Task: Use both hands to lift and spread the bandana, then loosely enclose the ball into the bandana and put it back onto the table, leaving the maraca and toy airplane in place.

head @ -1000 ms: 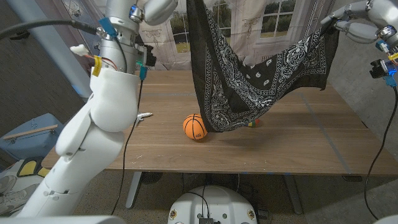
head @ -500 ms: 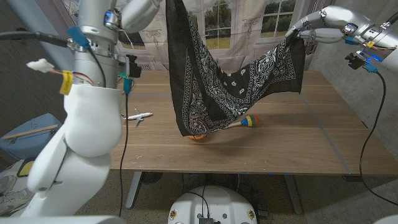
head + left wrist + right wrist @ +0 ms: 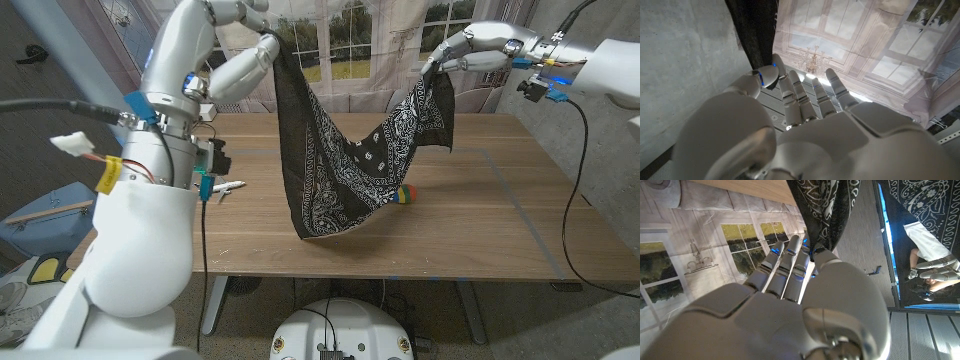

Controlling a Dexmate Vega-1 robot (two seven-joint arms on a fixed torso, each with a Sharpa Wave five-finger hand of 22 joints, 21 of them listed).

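The left hand (image 3: 262, 45) is raised above the far left part of the table (image 3: 500, 220) and pinches one top corner of the bandana (image 3: 350, 165). In the left wrist view the left hand (image 3: 790, 115) has its thumb pressed on the dark bandana (image 3: 752, 30) while the other fingers (image 3: 812, 95) reach out straight. The right hand (image 3: 445, 55) is raised at the far right and pinches the other top corner. In the right wrist view the right hand (image 3: 800, 280) nips the bandana (image 3: 822, 207) between thumb and fingers.

The bandana hangs between both hands as a sagging sling, black with white paisley print. Its lowest fold reaches the table near the middle, toward the near edge. The ball is hidden; whether it lies under the cloth cannot be told.

The maraca (image 3: 405, 194) peeks out just right of the hanging cloth, its coloured head on the table. The airplane (image 3: 228, 187) lies on the table at the left, well apart from the bandana.
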